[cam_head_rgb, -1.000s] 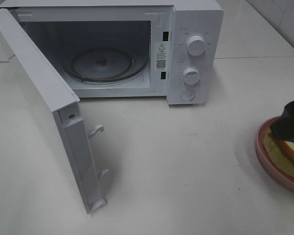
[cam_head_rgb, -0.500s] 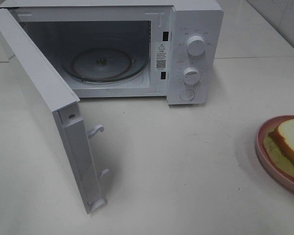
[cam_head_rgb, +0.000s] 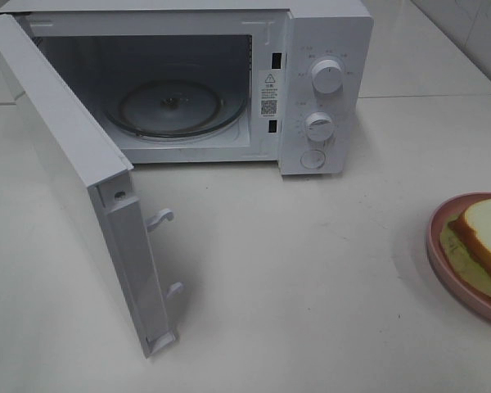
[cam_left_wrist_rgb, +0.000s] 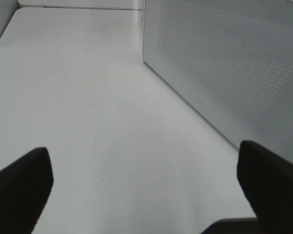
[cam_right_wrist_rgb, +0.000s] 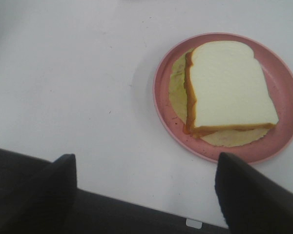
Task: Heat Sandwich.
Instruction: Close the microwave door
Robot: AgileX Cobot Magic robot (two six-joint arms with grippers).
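Note:
The sandwich [cam_head_rgb: 484,234] is white bread with a tan crust and pale filling. It lies on a round pink plate [cam_head_rgb: 443,262] at the table's right edge, and shows fully in the right wrist view [cam_right_wrist_rgb: 229,90] on the plate [cam_right_wrist_rgb: 283,141]. The white microwave [cam_head_rgb: 323,90] stands at the back with its door [cam_head_rgb: 82,188] swung wide open and an empty glass turntable [cam_head_rgb: 176,106] inside. My right gripper [cam_right_wrist_rgb: 146,187] is open, above the table and apart from the plate. My left gripper [cam_left_wrist_rgb: 144,183] is open over bare table beside the microwave's open door. Neither gripper shows in the exterior view.
The open door juts forward over the left part of the table. The microwave's two knobs [cam_head_rgb: 327,75] and a button sit on its right panel. A second table surface [cam_head_rgb: 425,49] lies behind to the right.
My right gripper, which covered part of the sandwich a second ago, has pulled back out of the exterior view. The sandwich and plate have not moved.

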